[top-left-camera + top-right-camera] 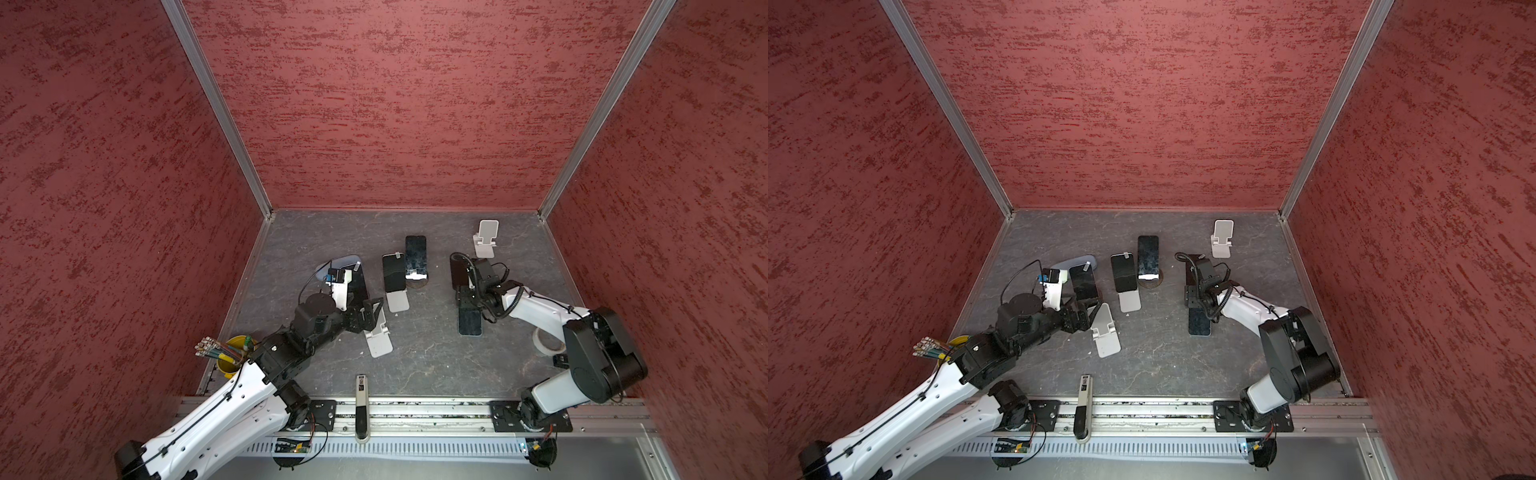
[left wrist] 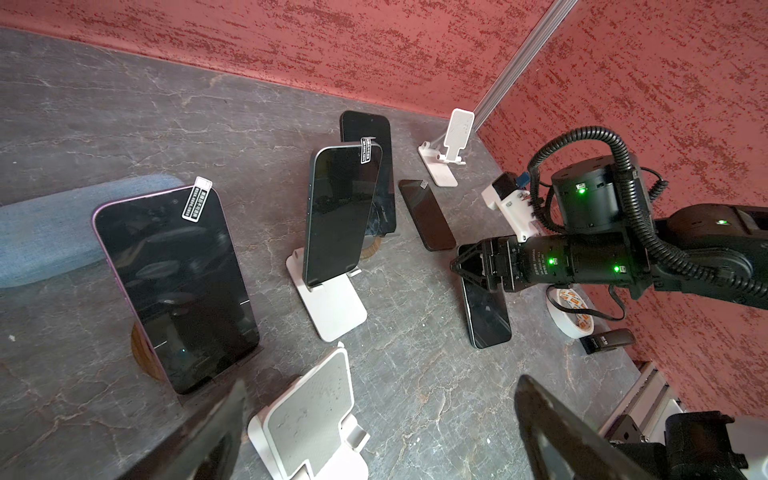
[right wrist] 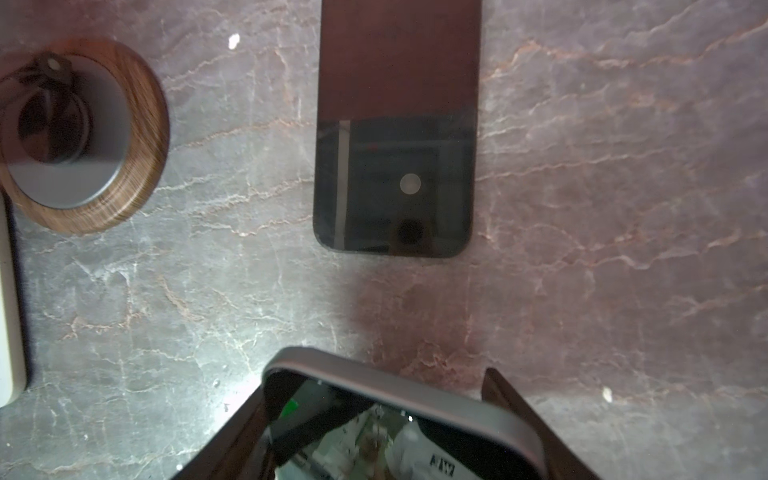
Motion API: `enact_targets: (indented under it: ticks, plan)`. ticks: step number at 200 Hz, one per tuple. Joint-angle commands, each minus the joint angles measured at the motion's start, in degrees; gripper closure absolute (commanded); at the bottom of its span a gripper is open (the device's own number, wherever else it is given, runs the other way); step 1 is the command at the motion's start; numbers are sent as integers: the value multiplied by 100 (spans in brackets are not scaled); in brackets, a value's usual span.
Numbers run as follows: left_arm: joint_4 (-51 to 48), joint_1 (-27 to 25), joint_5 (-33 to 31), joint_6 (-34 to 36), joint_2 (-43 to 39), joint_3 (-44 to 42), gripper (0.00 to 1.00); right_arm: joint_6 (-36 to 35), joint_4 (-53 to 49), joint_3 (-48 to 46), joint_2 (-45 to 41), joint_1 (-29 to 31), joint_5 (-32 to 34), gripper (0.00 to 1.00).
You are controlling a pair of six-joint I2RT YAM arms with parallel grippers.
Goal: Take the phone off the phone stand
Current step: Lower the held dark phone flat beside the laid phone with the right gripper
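right gripper [image 3: 374, 388]: fingers clamped on phone [image 1: 470, 323], near one end.
phone: dark glass, grey rim; off any stand, held tilted, gripped end off table [image 1: 415, 361].
left gripper [image 2: 382, 384]: fingers wide apart, empty, over bare stand [image 2: 309, 419].
done: this phone removed, I'd say; release left.
left: purple phone [image 2: 174, 286], middle phone [image 2: 340, 212] and rear phone [image 2: 368, 124] on stands, ahead of left fingers.

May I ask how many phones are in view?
5: purple phone on a wooden base; dark phone on a white stand; far phone on another wooden base; flat phone mid-table; last phone tilted in the right gripper. Others may be hidden.
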Motion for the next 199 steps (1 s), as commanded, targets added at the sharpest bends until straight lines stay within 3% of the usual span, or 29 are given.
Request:
enact_targets:
  ticks: [1,199]
  plan:
    - [76,-10,-69,113,-102,-26,1,108,-41,-31,100,-25,-72,37]
    - [151,3,-153,226,-339,-219,1,520,-104,-27,661,49,150,34]
